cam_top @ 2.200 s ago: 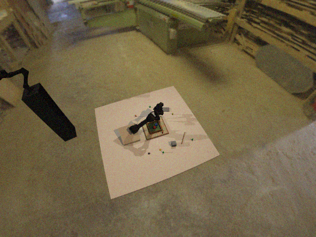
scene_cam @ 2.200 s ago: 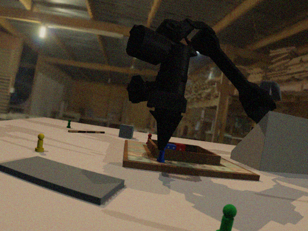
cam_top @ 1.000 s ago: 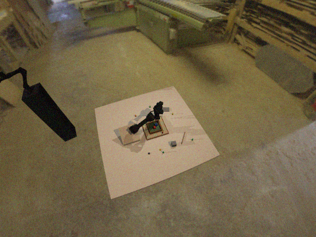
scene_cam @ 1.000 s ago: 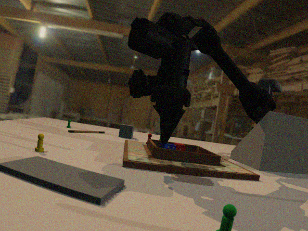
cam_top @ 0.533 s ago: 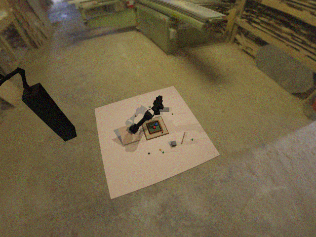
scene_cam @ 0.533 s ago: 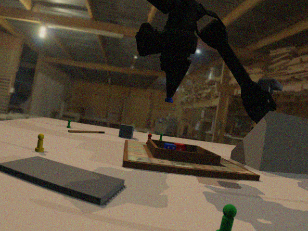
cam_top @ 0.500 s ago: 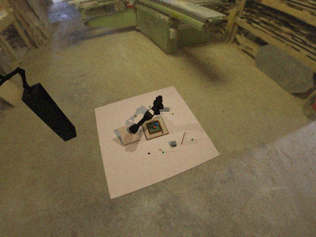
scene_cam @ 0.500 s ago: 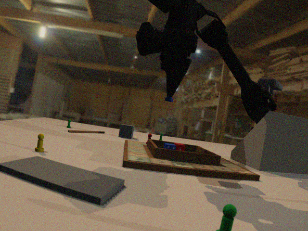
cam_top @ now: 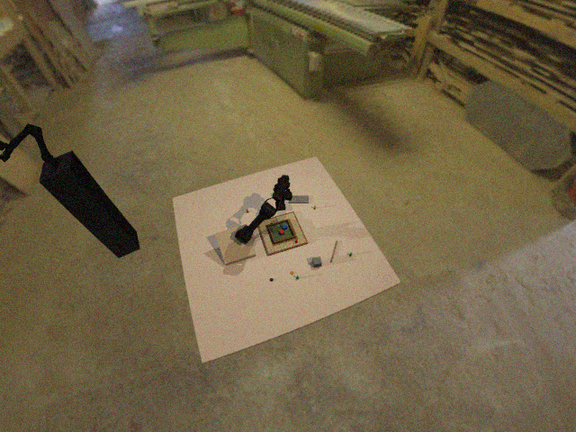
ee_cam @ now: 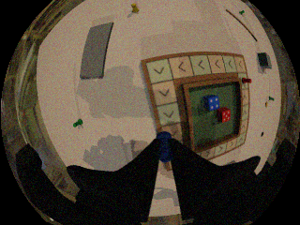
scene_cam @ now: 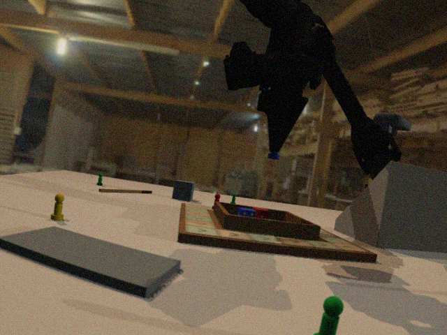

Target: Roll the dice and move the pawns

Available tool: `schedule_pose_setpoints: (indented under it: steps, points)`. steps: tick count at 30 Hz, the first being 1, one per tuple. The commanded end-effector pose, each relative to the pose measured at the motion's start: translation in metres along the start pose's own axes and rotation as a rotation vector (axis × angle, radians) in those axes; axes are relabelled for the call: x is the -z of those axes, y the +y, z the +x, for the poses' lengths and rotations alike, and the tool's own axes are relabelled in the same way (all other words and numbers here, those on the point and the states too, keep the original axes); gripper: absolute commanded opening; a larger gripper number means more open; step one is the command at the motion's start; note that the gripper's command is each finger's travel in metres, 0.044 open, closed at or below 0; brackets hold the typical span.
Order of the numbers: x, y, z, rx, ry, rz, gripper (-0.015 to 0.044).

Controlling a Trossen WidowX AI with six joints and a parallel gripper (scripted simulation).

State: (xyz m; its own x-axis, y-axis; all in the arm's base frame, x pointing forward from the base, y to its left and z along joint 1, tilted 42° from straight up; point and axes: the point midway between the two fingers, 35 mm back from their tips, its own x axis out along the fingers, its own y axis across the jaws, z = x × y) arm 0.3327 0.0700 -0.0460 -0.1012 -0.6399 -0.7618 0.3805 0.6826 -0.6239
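Observation:
My gripper [scene_cam: 274, 152] [ee_cam: 164, 142] is shut on the blue pawn [scene_cam: 273, 155] [ee_cam: 164, 150] and holds it in the air, well above the board [scene_cam: 216, 243] [ee_cam: 160, 70]. The blue die [cam_top: 284, 227] [scene_cam: 246, 211] [ee_cam: 212, 102] and the red die [cam_top: 281, 231] [scene_cam: 260, 212] [ee_cam: 224, 114] lie close together inside the tray [scene_cam: 270, 225] [ee_cam: 188, 117]. Both show several pips on faces turned to the wrist view. The red pawn [cam_top: 296, 240] [scene_cam: 217, 199] [ee_cam: 247, 81] stands on the board's track, beyond the tray in the exterior view. Its square's arrow is too small to read.
A grey slab [scene_cam: 90, 257] [ee_cam: 97, 51] and a yellow pawn [scene_cam: 58, 207] [ee_cam: 135, 8] lie off one side of the board. A grey-blue block [scene_cam: 183, 190] [ee_cam: 263, 60], a thin stick [scene_cam: 124, 190] and green pawns [scene_cam: 100, 179] [ee_cam: 78, 123] are around it. A large grey wedge-like block [scene_cam: 411, 209] is near the arm's base.

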Motion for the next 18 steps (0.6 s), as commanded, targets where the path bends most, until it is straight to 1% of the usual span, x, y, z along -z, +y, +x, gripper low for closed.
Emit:
schedule_pose_setpoints:
  steps: [1, 18]
  points:
    - [0.016, -0.001, 0.004, -0.006, 0.004, 0.007, 0.0]
    - [0.076, -0.016, 0.031, -0.003, 0.014, 0.004, 0.0]
